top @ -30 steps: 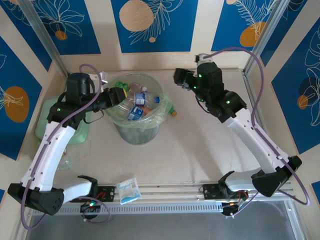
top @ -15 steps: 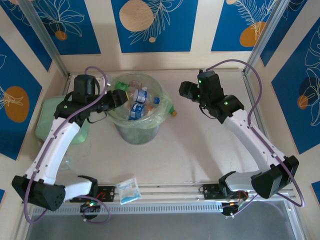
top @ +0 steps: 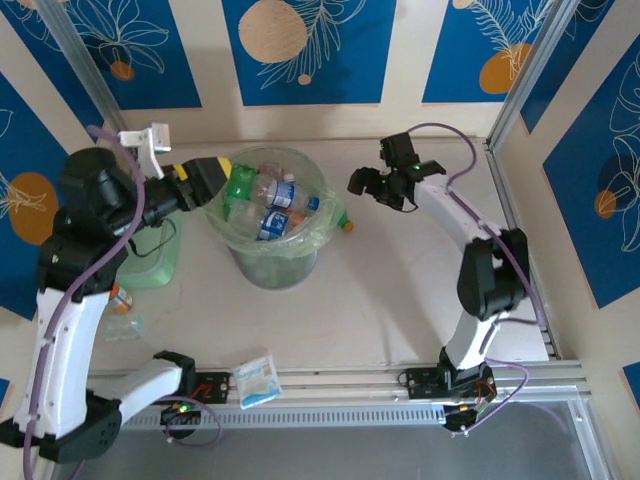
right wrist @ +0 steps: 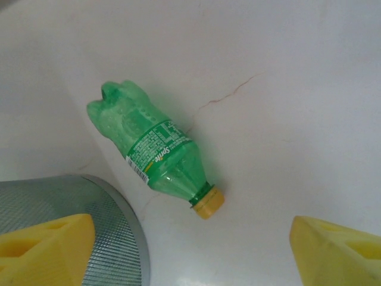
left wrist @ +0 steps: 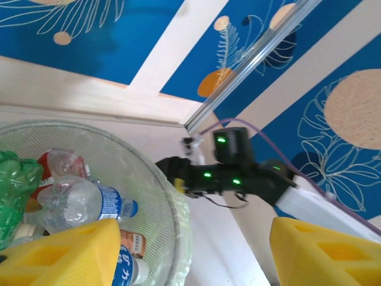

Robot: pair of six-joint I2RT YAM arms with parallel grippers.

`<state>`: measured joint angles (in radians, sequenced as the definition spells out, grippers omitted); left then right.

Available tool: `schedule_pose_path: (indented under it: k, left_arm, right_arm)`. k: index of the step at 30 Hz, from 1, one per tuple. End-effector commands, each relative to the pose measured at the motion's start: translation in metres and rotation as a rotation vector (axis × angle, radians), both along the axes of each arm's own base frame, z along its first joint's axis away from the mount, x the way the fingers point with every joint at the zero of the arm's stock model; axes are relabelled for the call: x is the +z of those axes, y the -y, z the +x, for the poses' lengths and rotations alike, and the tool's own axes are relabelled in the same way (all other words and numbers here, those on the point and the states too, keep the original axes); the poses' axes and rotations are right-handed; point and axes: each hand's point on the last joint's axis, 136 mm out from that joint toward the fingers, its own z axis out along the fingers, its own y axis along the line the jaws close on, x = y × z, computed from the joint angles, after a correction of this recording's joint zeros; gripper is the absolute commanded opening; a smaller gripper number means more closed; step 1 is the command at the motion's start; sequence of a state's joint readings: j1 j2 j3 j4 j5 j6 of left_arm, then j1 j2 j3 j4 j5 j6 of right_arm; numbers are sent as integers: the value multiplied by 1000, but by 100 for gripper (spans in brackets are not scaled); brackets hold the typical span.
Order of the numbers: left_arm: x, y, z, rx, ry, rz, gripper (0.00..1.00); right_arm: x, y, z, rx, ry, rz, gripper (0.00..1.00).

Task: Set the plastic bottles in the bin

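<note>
Top external: my left claw (top: 212, 182) has swung up to the bin (top: 270, 262) near the desk's far edge and spread. The green bottle (top: 240, 185) it released now lies on the pile inside. My right claw (top: 368, 186) has widened toward the Sprite bottle (top: 341, 218) beside the bin.

Left wrist: yellow foam pads (left wrist: 59, 256) apart, empty, over the translucent ribbed rim and crinkled clear bottles (left wrist: 83, 202).

Right wrist: claw open above the dimpled, yellow-capped Sprite bottle lying on the smooth pale desk (right wrist: 286, 89); next pick, I judge.

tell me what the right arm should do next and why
Probably lower the right gripper onto the green Sprite bottle and close. The bottle lies on the table just outside the bin, below the open yellow fingers, not yet gripped.
</note>
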<state>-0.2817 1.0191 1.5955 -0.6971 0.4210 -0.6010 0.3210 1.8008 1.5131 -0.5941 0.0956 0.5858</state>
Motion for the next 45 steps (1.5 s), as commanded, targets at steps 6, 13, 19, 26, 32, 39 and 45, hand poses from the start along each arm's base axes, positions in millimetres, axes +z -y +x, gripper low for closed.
schedule_pose_path:
  k: [6,13,19,26,32,39,45]
  left_arm:
    - [-47,-1,-9,-13,-63,33,68]
    - [-64,-4,-13,4,-87,23,68]
    - [-74,-3,-12,3,-111,14,68]
    - [-78,-5,-15,8,-113,27,68]
    - [-79,-4,-15,0,-118,18,68]
    - [-82,-3,-15,-1,-126,13,68]
    - [-82,-3,-16,-2,-118,12,68]
  right_arm:
    - [-26,-53,25,242,-28,70,92]
    - [-59,-75,48,273,-63,41,91]
    - [-87,-79,61,261,-119,2,85]
    - [-110,-83,58,276,-149,-65,81]
    - [-126,-72,52,247,-184,-121,81]
    - [-132,-69,49,240,-199,-137,82]
    - [-134,-63,48,216,-208,-133,77]
